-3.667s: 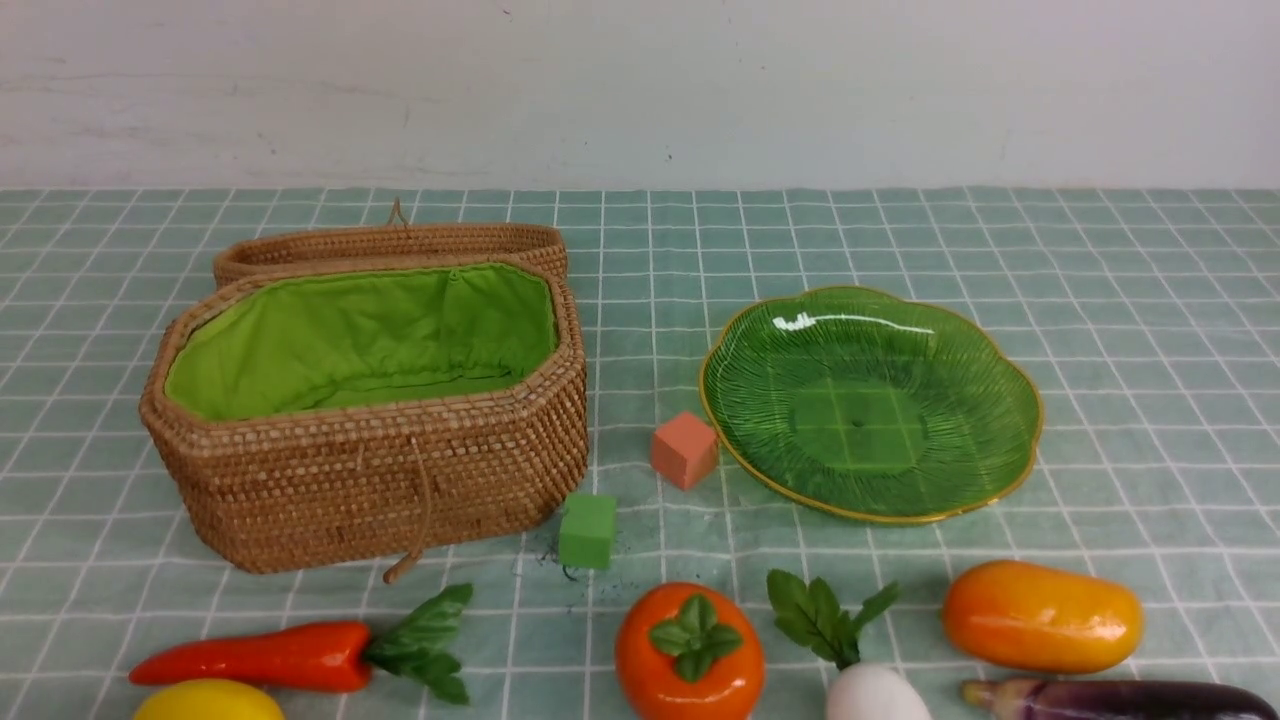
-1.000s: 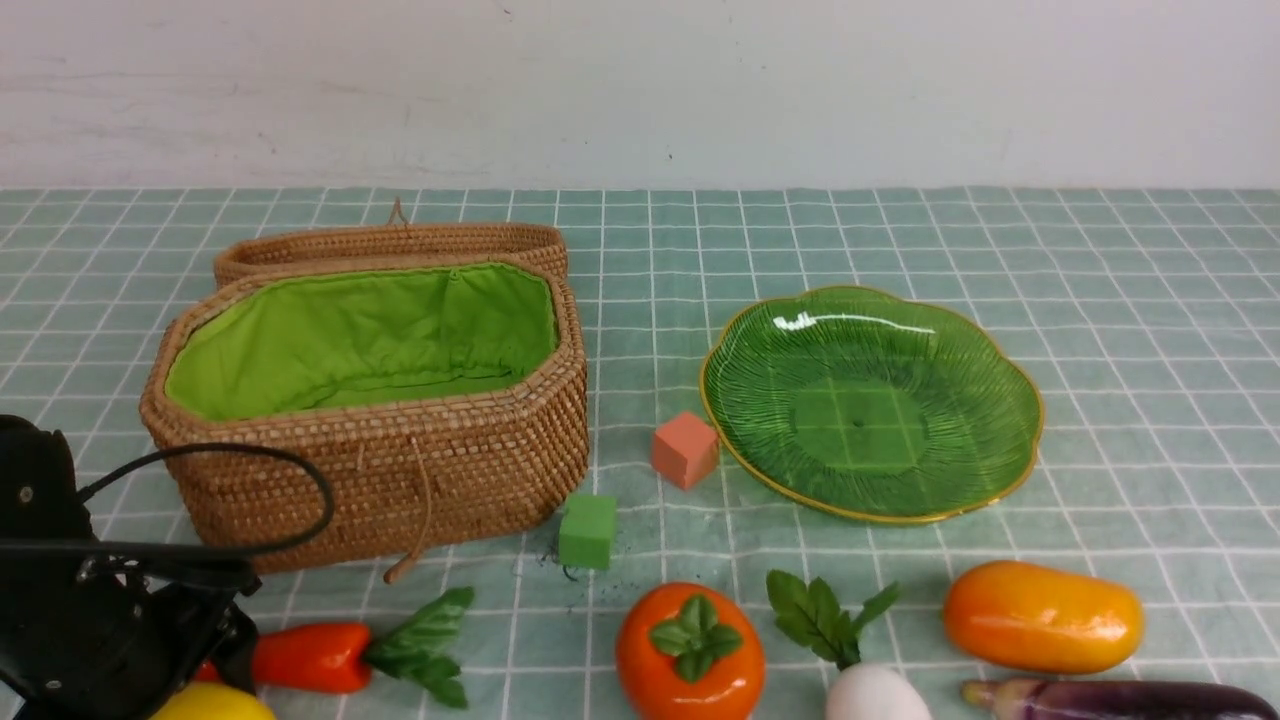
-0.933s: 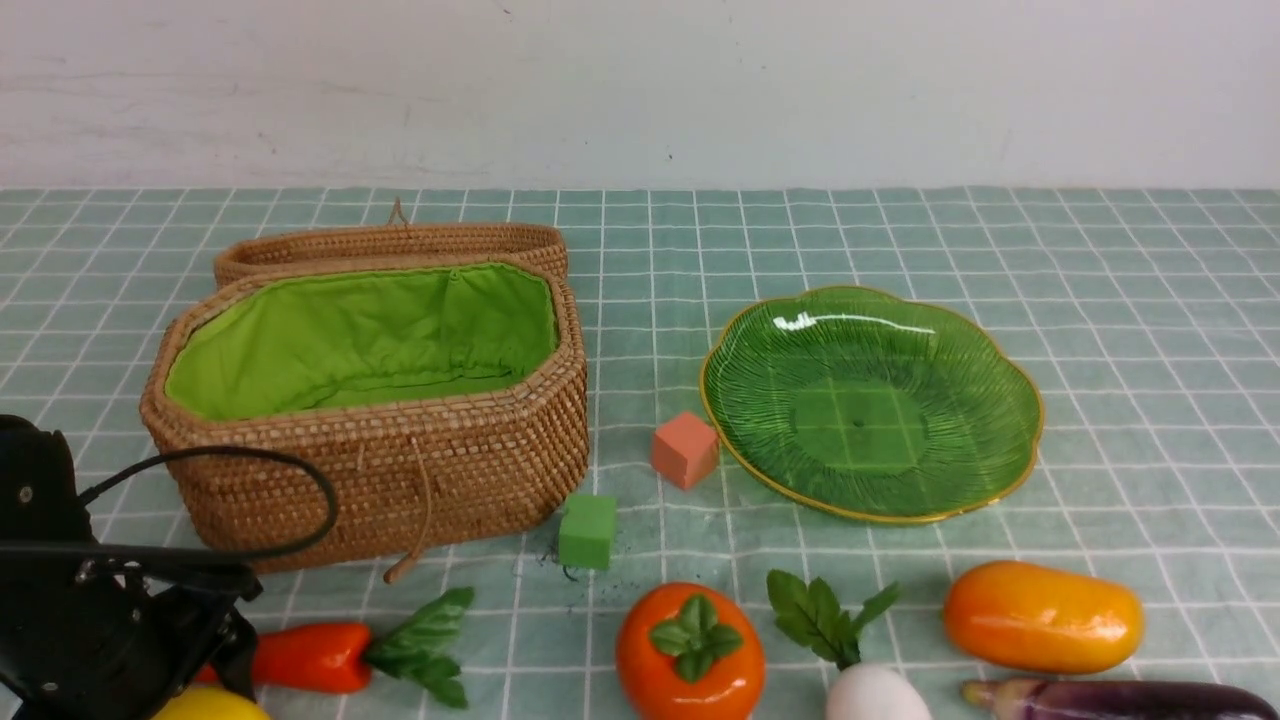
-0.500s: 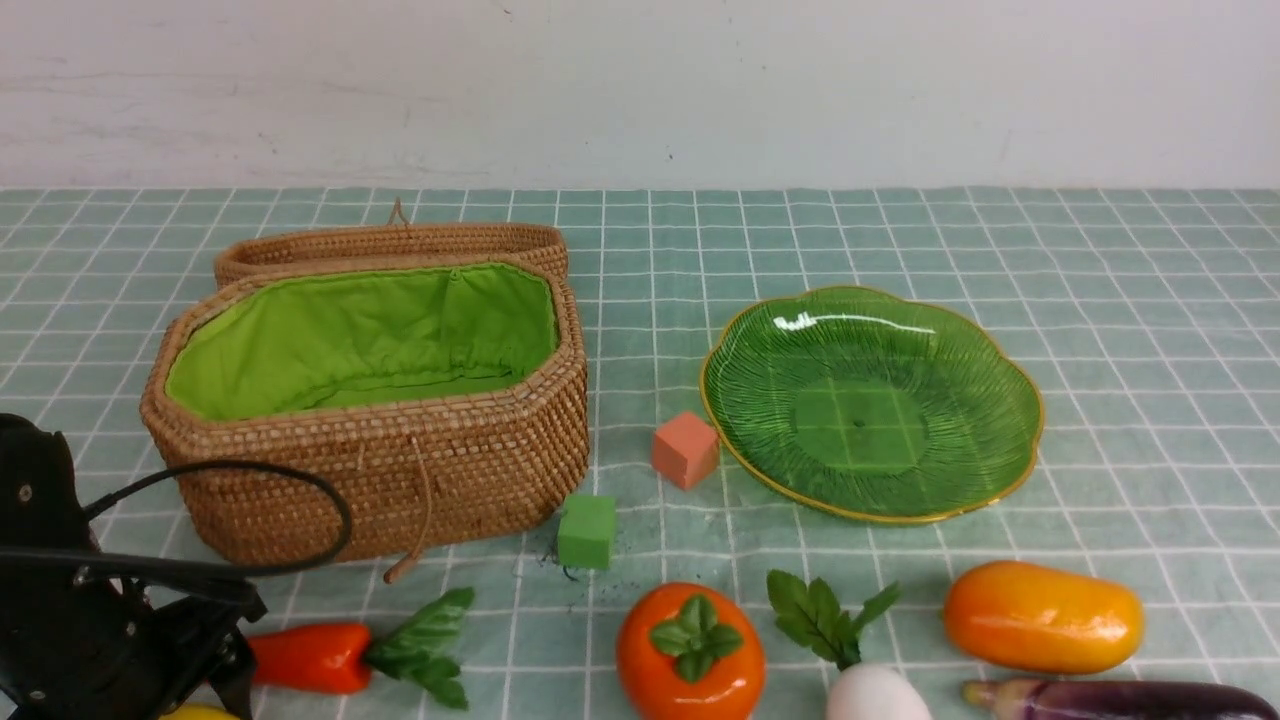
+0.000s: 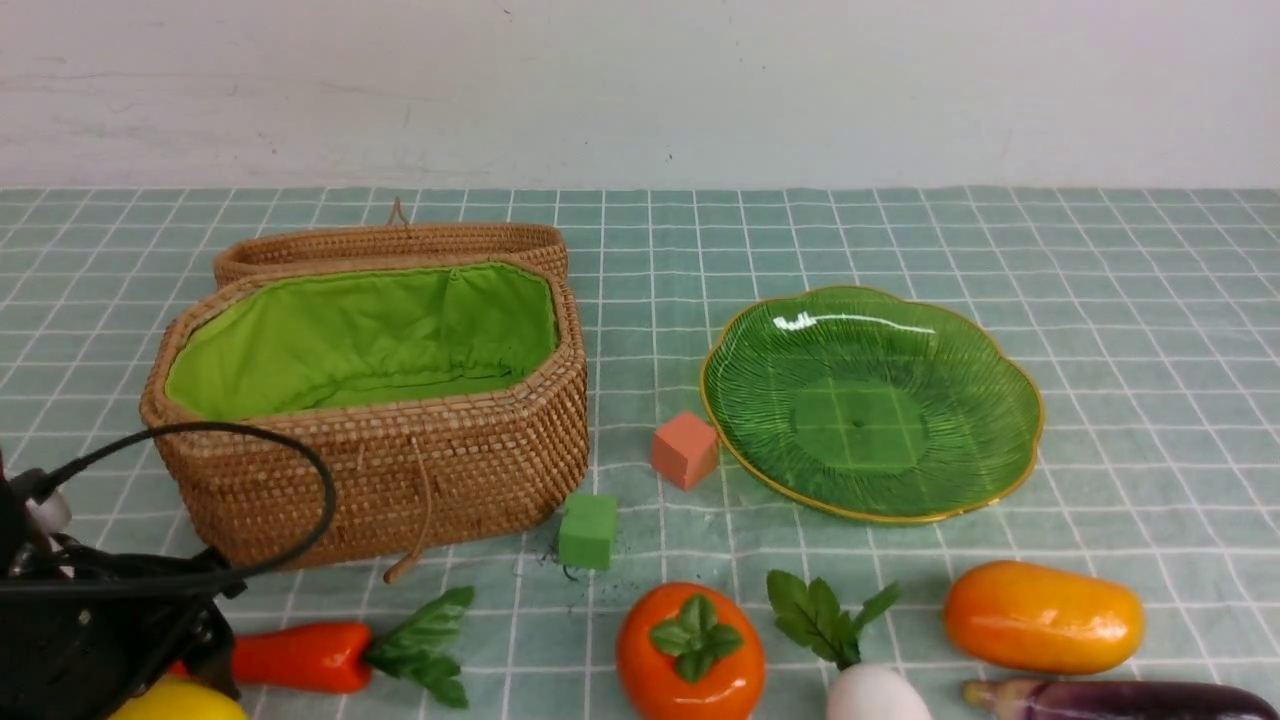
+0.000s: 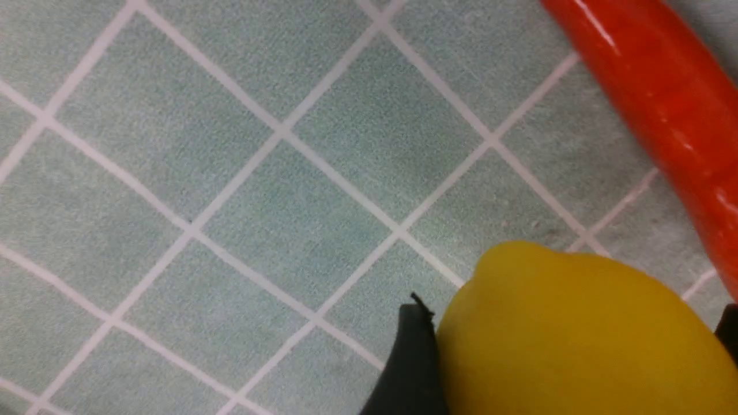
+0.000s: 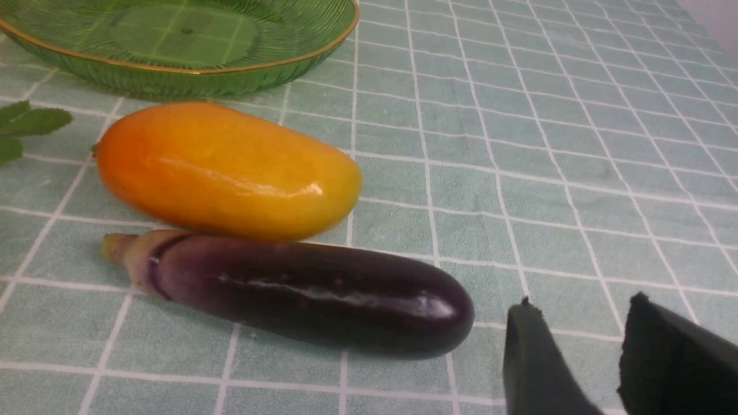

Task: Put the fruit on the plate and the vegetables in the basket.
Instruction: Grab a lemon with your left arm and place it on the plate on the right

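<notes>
**Lemon (image 5: 178,702) between the open jaws of the left gripper (image 6: 571,311) in the lower left corner of the front view**

In the left wrist view the lemon is seen filling the gap between the widely set jaws. One black finger (image 6: 412,357) is at its side, and the other finger, only partly in view, is at the opposite side. Whether the lemon is raised off the checked cloth (image 5: 1100,300) cannot be told. In the front view the lemon is found at the bottom left corner, partly covered by the black arm. The red pepper (image 5: 300,655) is laid just beside it, with its leaves pointed toward the middle of the frame.

The right gripper (image 7: 582,302) is shown only in its own wrist view. Its jaws are parted by a moderate gap and nothing is held between them. The eggplant (image 7: 300,300) is laid near it on the cloth and is touched along its side by the mango (image 7: 225,170), which is placed between the eggplant and the plate (image 5: 860,400).

In the front view the basket (image 5: 400,480) is set at left centre, with its lid (image 5: 390,240) laid back behind it. The plate is set at right centre. Between them, a pink cube (image 5: 685,450) is seen just beside the plate's rim, and a green cube (image 5: 587,530) near the basket's lower right corner. Along the bottom edge, from centre to right, the persimmon (image 5: 690,655), the radish (image 5: 875,695), the mango and the eggplant are lined up on the cloth.
</notes>
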`<state>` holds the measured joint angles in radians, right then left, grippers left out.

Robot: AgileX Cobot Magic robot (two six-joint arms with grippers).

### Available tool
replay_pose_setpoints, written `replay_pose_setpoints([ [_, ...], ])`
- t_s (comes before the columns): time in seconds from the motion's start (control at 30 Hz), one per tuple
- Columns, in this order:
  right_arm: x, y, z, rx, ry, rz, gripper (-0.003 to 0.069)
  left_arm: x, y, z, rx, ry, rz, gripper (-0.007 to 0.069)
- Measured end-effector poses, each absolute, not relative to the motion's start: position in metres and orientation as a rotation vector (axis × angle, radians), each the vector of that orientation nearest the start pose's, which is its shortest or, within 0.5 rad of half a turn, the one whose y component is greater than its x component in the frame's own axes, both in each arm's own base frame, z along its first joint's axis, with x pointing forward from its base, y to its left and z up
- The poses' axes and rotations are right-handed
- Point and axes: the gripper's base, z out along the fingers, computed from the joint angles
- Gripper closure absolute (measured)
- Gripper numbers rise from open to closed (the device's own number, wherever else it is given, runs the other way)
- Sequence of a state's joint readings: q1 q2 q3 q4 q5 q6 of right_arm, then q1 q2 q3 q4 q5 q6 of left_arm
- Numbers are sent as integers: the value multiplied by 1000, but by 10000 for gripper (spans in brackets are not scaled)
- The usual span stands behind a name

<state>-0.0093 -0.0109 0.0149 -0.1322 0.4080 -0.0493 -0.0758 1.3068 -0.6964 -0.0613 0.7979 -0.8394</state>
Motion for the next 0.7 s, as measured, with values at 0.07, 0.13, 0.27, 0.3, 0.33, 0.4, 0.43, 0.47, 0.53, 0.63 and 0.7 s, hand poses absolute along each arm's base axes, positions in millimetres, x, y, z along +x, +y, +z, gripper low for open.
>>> replay_pose_setpoints([
  [0.07, 51, -5, 172, -117, 1892, -172, 417, 207, -20, 222, -1111, 2676, -246, 33],
  [0.13, 51, -5, 172, -117, 1892, -172, 417, 199, -19, 234, -1063, 2645, -270, 33],
  [0.27, 51, -5, 172, -117, 1892, -172, 417, 195, -19, 272, -918, 2550, -326, 33],
  [0.3, 51, -5, 172, -117, 1892, -172, 417, 197, -19, 282, -885, 2525, -338, 33],
  [0.33, 51, -5, 172, -117, 1892, -172, 417, 198, -19, 287, -875, 2513, -346, 33],
  [0.4, 51, -5, 172, -117, 1892, -172, 417, 206, -21, 319, -766, 2443, -389, 33],
  [0.43, 51, -5, 172, -117, 1892, -172, 417, 209, -23, 329, -725, 2426, -402, 33],
  [0.47, 51, -5, 172, -117, 1892, -172, 417, 214, -24, 343, -682, 2397, -426, 33],
  [0.53, 51, -5, 172, -117, 1892, -172, 417, 224, -28, 364, -610, 2357, -470, 33],
  [0.63, 51, -5, 172, -117, 1892, -172, 417, 238, -33, 380, -543, 2331, -523, 33],
  [0.7, 51, -5, 172, -117, 1892, -172, 417, 256, -42, 388, -480, 2336, -607, 33],
])
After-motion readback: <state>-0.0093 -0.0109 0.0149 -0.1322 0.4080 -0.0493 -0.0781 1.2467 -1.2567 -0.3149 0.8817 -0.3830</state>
